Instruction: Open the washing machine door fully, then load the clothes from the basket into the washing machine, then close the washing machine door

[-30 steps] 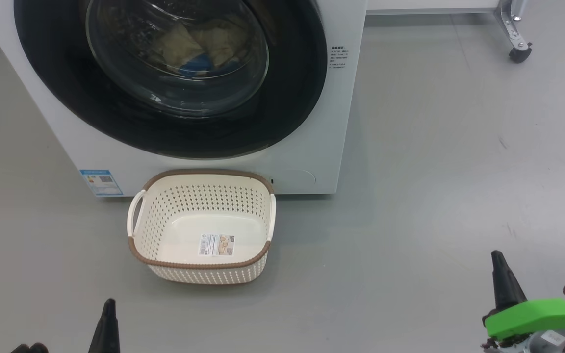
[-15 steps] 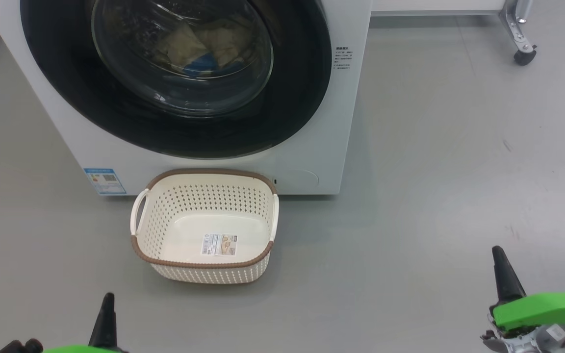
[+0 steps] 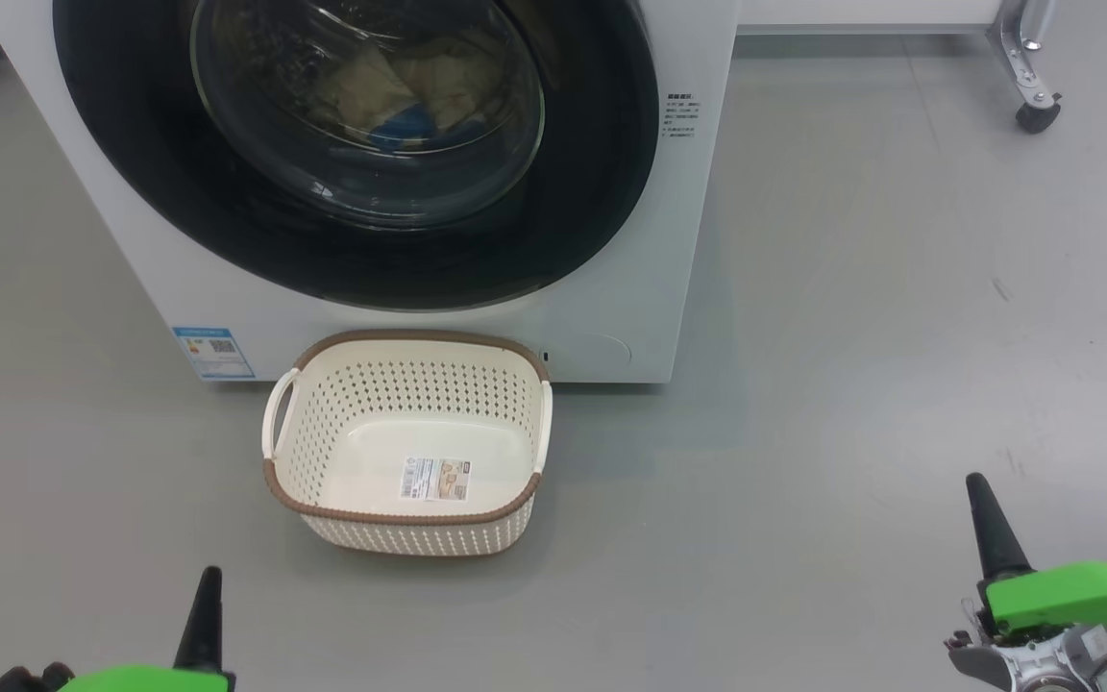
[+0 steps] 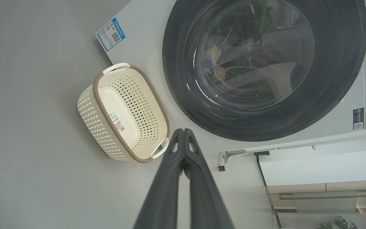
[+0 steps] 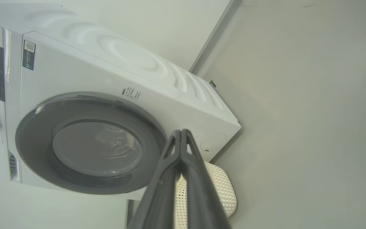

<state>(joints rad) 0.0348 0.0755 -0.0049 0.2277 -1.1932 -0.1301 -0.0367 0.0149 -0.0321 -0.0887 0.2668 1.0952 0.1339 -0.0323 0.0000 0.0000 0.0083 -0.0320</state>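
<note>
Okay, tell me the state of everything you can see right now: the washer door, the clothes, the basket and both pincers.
washing machine door: shut.
clothes: inside, behind that door.
basket: upright, no clothes in it.
left pincer: shut, holding nothing.
right pincer: shut, holding nothing.

One washing machine point(image 3: 626, 288), one basket point(image 3: 409, 337), two pincers point(image 3: 210, 580) point(image 3: 976, 486)
</note>
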